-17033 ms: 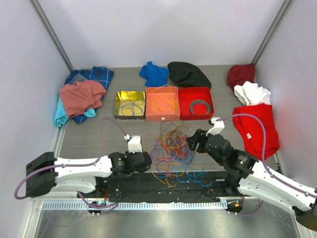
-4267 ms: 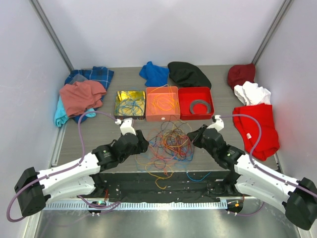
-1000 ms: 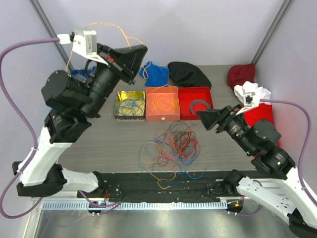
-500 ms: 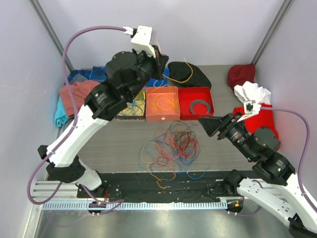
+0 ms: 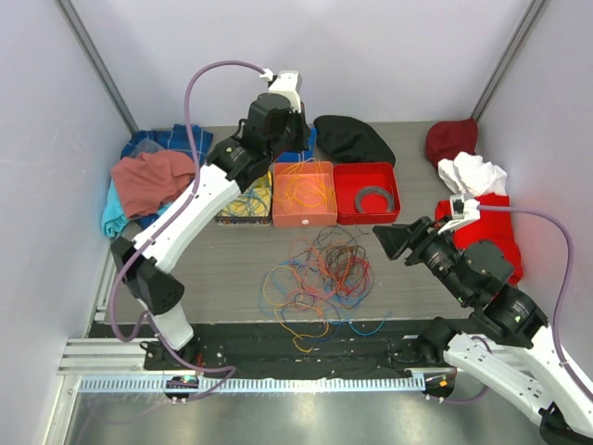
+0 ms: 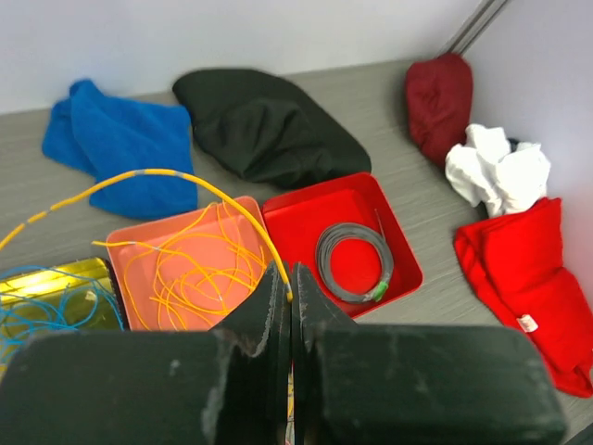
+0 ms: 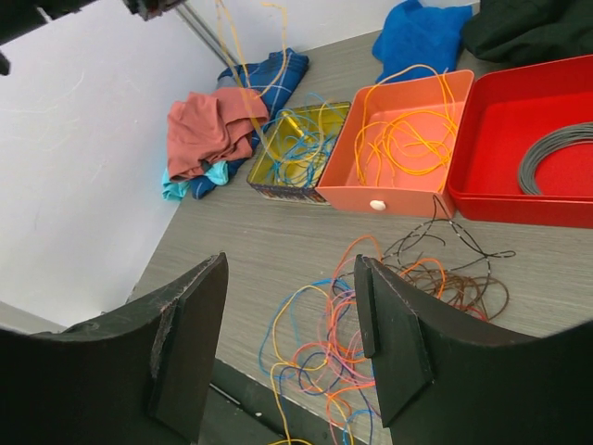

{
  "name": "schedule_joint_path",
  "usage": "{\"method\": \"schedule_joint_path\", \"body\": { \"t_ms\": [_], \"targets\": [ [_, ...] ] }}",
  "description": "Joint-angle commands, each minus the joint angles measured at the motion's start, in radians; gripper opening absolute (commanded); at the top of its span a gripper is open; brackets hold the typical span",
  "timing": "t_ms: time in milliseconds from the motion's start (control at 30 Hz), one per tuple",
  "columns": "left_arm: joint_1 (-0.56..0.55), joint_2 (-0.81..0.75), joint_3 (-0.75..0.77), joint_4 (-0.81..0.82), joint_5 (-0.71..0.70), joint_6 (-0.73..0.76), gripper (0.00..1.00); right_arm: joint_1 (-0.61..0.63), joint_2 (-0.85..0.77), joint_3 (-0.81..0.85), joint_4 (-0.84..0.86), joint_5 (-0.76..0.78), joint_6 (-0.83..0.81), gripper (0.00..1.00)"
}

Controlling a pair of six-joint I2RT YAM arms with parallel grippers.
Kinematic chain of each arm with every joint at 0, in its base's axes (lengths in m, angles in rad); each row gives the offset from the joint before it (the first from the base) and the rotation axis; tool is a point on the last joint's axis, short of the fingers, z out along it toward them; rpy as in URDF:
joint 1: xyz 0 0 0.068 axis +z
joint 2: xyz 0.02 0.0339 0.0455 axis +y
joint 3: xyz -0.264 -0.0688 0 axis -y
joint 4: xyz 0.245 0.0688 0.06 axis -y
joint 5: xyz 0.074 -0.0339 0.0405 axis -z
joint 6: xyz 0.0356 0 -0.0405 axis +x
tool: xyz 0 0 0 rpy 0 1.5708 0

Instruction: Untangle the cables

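Left gripper (image 6: 289,278) hanging far over orange tray (image 5: 304,221), jaws pinching yellow cable (image 6: 185,176) (likely sorting by colour). Right gripper (image 7: 289,278) hovering right of tangle (image 5: 320,273) lying on surface centre, jaws gaping wide, gripping nothing.

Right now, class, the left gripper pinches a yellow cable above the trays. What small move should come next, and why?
Probably lower the left gripper toward the orange tray and open it: its jaws are shut on the yellow cable, and that tray already holds similar yellow-orange cables.
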Motion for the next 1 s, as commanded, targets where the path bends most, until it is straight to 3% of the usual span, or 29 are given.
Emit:
{"method": "schedule_joint_path", "body": {
  "t_ms": [0,300,733,967],
  "targets": [
    [0.046,0.042,0.016,0.047,0.094,-0.050,0.00,-0.003,0.000,-0.006,0.011,0.036,-0.042,0.65],
    [0.079,0.135,-0.024,0.099,0.141,-0.080,0.00,-0.003,0.013,-0.033,0.005,0.061,-0.083,0.65],
    [0.082,0.195,-0.210,0.214,0.173,-0.090,0.00,-0.003,0.026,-0.072,0.008,0.078,-0.108,0.65],
    [0.068,0.298,-0.167,0.204,0.141,-0.064,0.00,-0.005,0.042,-0.084,0.020,0.071,-0.105,0.64]
  ]
}}
